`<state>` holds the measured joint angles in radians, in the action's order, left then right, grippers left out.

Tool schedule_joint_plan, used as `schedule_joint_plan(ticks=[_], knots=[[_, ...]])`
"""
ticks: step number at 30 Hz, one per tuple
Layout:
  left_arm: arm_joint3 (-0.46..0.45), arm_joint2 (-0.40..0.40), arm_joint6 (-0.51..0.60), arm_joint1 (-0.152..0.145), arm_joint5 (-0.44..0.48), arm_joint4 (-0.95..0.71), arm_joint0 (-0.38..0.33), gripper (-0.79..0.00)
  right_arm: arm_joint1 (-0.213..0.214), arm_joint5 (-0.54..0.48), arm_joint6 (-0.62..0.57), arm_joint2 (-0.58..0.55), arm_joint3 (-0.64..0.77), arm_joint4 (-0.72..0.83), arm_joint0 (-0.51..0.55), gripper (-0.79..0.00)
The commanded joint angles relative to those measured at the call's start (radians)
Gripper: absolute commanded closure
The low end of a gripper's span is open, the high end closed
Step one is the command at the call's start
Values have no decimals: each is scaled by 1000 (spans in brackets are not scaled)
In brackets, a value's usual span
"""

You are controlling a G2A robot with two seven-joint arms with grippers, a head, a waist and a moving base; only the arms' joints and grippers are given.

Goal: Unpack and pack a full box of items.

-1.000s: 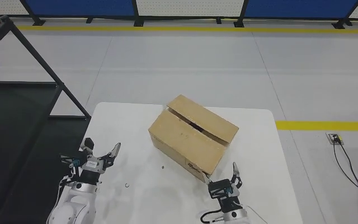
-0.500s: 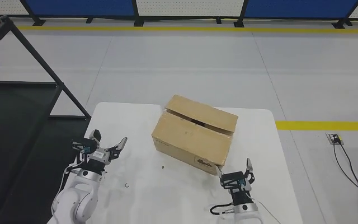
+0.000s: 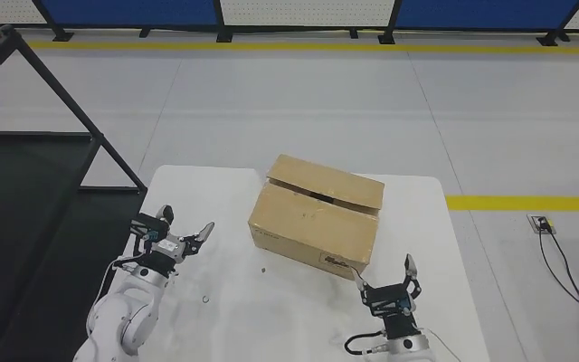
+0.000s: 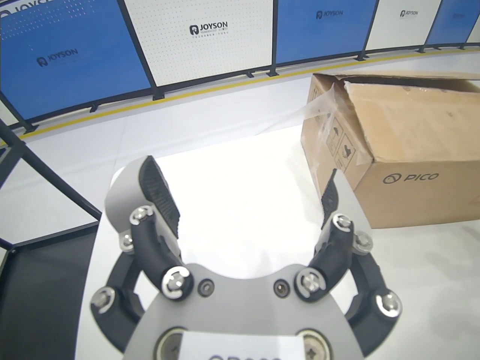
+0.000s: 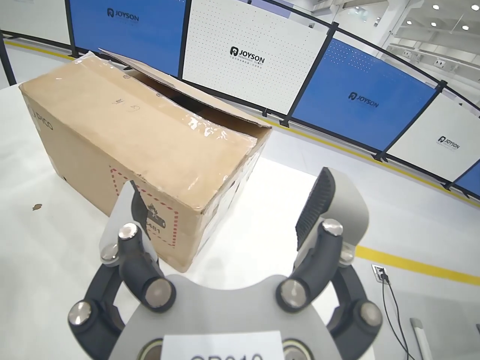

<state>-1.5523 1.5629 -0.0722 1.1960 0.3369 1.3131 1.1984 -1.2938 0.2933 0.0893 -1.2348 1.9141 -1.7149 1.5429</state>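
A cardboard box (image 3: 315, 217) (top flaps slightly ajar) sits on the white surface (image 3: 235, 308). The left hand (image 3: 187, 221) and right hand (image 3: 384, 270) flank it, both spread and empty.

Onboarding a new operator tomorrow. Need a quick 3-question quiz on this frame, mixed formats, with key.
1. True or false: the left claw is shut on the cardboard box.
2. The box's top is: A) taped flat shut; B) slightly ajar, with a dark gap showing; C) cut away entirely.
3. Fill in: the right claw is ___ and holds nothing.
Key: 1 false; 2 B; 3 open.
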Motion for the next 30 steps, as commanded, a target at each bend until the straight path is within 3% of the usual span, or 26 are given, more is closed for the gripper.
schedule_joint_plan(ticks=[1, 7, 18, 22, 24, 30], knots=[[0, 0, 0, 0, 0, 0, 0, -785, 0, 0, 0, 0, 0, 0, 0, -785], [17, -23, 18, 3, -16, -9, -27, -785, -1, -18, -13, -2, 19, 8, -10, -785], [265, -180, 32, 29, -29, 2, -272, -785, 13, -321, -64, -127, 55, 217, -42, -785], [348, -248, 27, 42, -24, 28, -337, -785, 22, -492, -203, -205, 36, 421, -69, -785], [376, -273, 22, 47, -25, 35, -357, -785, 24, -483, -252, -244, 30, 450, -82, -785], [406, -307, 6, 53, -13, 51, -368, -785, 24, -483, -252, -244, 30, 450, -82, -785]])
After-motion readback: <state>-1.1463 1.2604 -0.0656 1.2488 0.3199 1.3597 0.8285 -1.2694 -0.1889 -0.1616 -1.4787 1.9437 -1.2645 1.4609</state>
